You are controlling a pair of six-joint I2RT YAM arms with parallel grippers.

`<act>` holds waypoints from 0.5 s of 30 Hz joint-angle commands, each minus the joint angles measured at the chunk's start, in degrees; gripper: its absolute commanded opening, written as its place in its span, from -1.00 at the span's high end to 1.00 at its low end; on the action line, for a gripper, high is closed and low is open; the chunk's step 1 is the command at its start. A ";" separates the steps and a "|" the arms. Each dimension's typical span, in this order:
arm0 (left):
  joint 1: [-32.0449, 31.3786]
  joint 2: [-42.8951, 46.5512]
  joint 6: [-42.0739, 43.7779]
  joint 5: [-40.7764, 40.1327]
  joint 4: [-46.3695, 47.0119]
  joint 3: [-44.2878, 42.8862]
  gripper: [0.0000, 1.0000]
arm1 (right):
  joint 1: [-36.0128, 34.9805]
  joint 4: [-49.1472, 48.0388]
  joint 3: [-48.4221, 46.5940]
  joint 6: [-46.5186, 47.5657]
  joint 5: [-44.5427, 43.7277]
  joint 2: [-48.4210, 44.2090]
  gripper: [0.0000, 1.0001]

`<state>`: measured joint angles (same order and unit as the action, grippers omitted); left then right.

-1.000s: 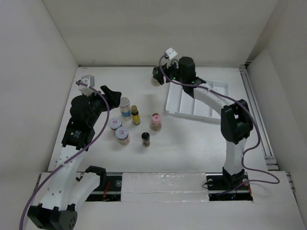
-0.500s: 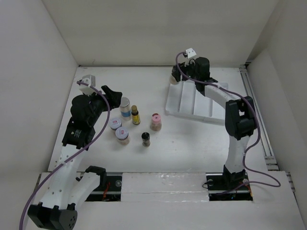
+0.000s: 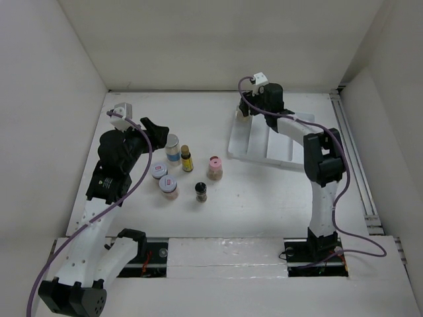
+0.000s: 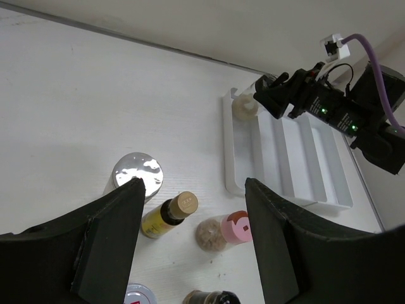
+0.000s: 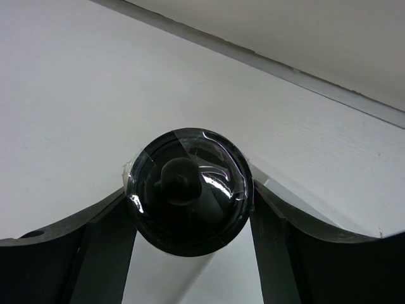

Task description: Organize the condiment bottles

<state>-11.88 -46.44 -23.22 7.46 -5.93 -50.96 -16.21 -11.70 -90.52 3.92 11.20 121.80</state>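
Item one, right gripper (image 3: 246, 109): my two dark fingers (image 5: 101, 247) are closed on a pale-filled spice jar with a glossy black lid (image 5: 186, 190), one finger against each side of the lid. The jar stands upright at the far end of the leftmost channel of the white ridged plastic tray (image 3: 259, 142). It appears to be down inside the channel, but from my wrist view I cannot tell whether its base touches the tray floor. Item two, left gripper (image 3: 156, 127): my fingers are spread wide and hold nothing, hanging above the white table (image 3: 264, 191) near the silver-lidded clear jar (image 3: 172, 142). Item three, six condiment bottles standing loose and upright on the table, left of the tray and apart from it. The silver-lidded clear jar is farthest from my bases. Just beside it on the right is the dark bottle with a yellow label and gold cap (image 3: 187, 158). The pink-lidded jar of tan granules (image 3: 214, 165) stands further right, nearest the tray. The two white-lidded jars with red marks (image 3: 168, 185) are close together on the near left. The dark glass jar with a black cap (image 3: 201, 191) stands nearest my bases, between the red-marked jars and the pink-lidded one.
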 commanded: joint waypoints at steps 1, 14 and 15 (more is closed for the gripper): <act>0.19 0.20 0.20 1.15 2.33 0.69 -0.21 | -0.40 -1.39 -3.18 1.61 -3.29 -0.07 0.21; 0.19 0.20 0.20 1.15 2.34 0.69 -0.25 | -1.98 1.51 -3.62 2.14 -2.93 -4.10 -0.91; 0.19 0.20 0.20 1.15 2.33 0.69 -0.28 | -1.99 1.51 -2.91 2.14 -2.94 -5.24 -0.94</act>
<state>-11.88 -46.44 -23.22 7.57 -5.80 -50.96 -17.23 -8.86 -92.16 5.28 8.49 122.19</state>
